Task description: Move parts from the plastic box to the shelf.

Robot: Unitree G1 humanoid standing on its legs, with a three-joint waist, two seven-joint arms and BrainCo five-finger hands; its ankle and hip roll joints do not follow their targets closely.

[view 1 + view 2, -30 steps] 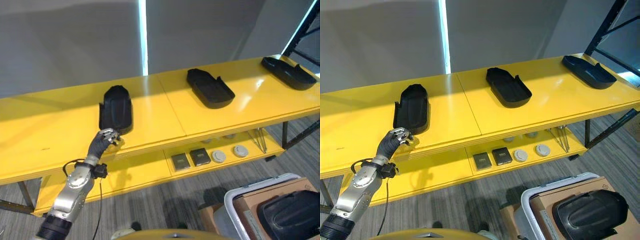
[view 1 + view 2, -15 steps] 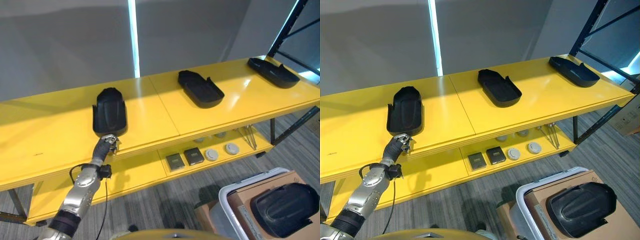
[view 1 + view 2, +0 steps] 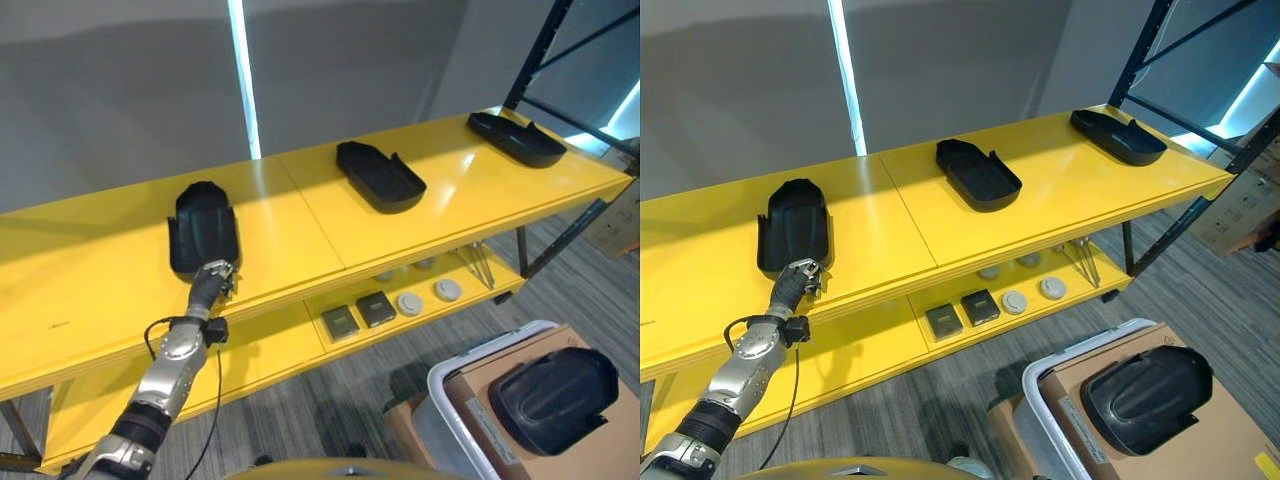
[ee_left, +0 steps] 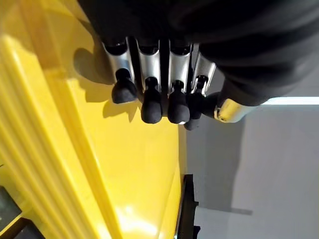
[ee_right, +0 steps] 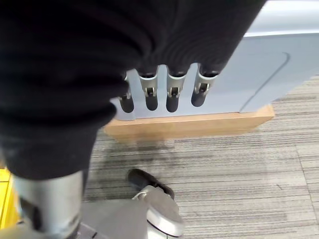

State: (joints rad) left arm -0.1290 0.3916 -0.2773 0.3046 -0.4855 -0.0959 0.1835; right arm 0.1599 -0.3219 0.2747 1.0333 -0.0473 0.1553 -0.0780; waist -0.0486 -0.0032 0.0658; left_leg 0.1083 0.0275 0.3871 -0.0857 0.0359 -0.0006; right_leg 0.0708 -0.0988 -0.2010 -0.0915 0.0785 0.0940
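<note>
Three black moulded parts lie on the yellow shelf (image 3: 300,235): one at the left (image 3: 204,226), one in the middle (image 3: 380,176), one at the far right (image 3: 518,138). My left hand (image 3: 207,283) is at the shelf's front edge, just below the near end of the left part, fingers (image 4: 151,107) closed. A grey plastic box (image 3: 447,402) stands on the floor at the lower right, with another black part (image 3: 553,398) lying on cardboard inside it. My right hand (image 5: 173,84) hangs over carpet, fingers straight and empty.
On the lower yellow shelf lie two dark square pieces (image 3: 358,315) and four round white discs (image 3: 428,296). A black rack post (image 3: 540,45) rises at the far right. The grey plastic box stands beyond my right hand.
The whole picture has shifted left as the camera turned right. My left hand stays at the shelf's front edge by the left part.
</note>
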